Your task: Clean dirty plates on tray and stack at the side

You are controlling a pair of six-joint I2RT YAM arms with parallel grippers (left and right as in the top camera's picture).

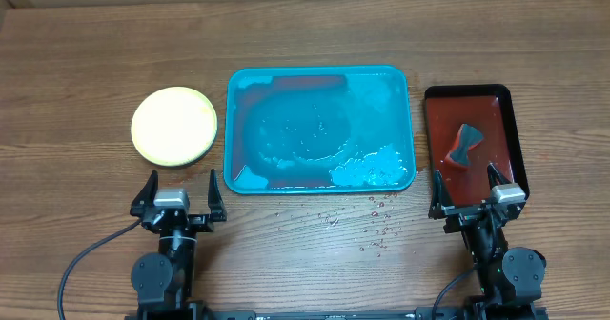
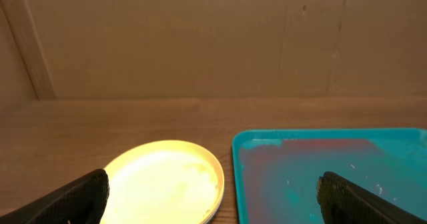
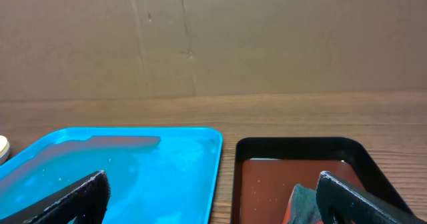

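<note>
Overhead: teal tray (image 1: 233, 130) holds suds (image 1: 367, 170); red tray (image 1: 442, 120) holds a grey-and-red sponge (image 1: 464, 146).

Wood-grain table (image 1: 315, 34); plain brown cardboard wall (image 2: 200, 37) behind; warm light.

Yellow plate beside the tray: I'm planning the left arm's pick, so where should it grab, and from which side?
Likely its near rim, coming in low from the left gripper. The yellow plate lies flat on the table, so only that raised edge offers the open jaws a pinch; the teal tray crowds its right side.
</note>
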